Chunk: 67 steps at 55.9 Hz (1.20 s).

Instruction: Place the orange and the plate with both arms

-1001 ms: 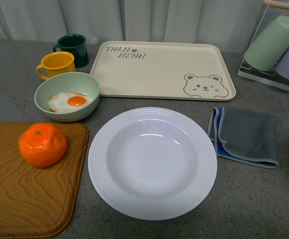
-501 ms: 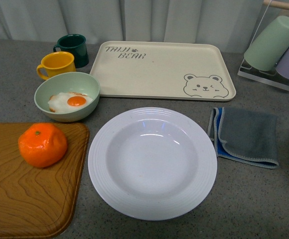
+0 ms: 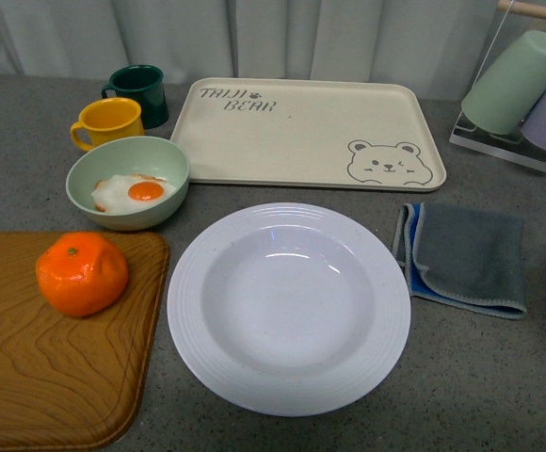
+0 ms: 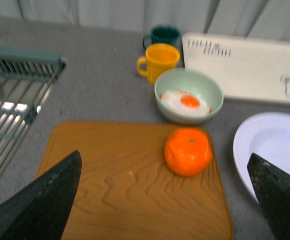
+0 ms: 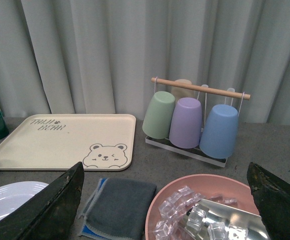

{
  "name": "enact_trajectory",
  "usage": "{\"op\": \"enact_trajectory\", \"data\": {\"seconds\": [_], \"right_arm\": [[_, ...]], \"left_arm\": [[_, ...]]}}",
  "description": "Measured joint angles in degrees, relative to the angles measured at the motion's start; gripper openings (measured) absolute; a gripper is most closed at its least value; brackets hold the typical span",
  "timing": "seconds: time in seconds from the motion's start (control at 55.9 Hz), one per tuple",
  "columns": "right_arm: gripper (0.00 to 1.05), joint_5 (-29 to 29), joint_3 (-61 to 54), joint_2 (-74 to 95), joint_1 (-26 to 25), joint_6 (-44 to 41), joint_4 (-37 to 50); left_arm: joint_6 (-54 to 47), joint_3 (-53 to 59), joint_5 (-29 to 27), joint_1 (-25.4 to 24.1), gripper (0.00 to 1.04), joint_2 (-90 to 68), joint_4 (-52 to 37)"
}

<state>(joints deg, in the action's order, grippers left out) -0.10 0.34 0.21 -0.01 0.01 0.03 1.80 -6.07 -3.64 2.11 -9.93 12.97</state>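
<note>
Left wrist view: left pincer, wide open and empty, could knock the lumpy orange rolling toward the plate.

In front of me, an orange sits on a wooden board, left of a white plate. Beyond the plate lies a cream bear tray.

Soft even light, glare on the plate, left wrist view blurred.

L gripper & R gripper: each w/ two matte black, wedge-shaped fingers tapering to blunt tips.
</note>
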Motion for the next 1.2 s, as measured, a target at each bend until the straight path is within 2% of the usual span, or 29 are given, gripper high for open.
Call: {"op": "enact_trajectory", "data": {"seconds": [0.072,0.304,0.411,0.644,0.697,1.001,1.198], "right_arm": [[0.95,0.00,-0.02,0.00,0.00,0.00,0.00],[0.95,0.00,-0.02,0.00,0.00,0.00,0.00],[0.95,0.00,0.00,0.00,0.00,0.00,0.00],[0.95,0.00,-0.02,0.00,0.00,0.00,0.00],[0.95,0.00,-0.02,0.00,0.00,0.00,0.00],[0.95,0.00,-0.02,0.00,0.00,0.00,0.00],[0.95,0.00,0.00,0.00,0.00,0.00,0.00]], "left_arm": [[0.76,-0.33,1.33,0.42,0.98,-5.07,-0.94],[5.09,-8.17,5.05,1.88,0.98,-32.48,-18.67],[6.14,-12.96,5.79,2.67,0.98,-45.92,-22.18],[7.89,-24.68,11.15,3.32,0.98,-70.10,-20.11],[7.32,-26.16,10.45,3.67,0.98,-73.13,-20.09],[5.86,-31.10,8.17,4.59,0.98,-84.80,-21.22],[8.96,-33.03,11.67,4.63,0.98,-89.70,-20.20]]}}
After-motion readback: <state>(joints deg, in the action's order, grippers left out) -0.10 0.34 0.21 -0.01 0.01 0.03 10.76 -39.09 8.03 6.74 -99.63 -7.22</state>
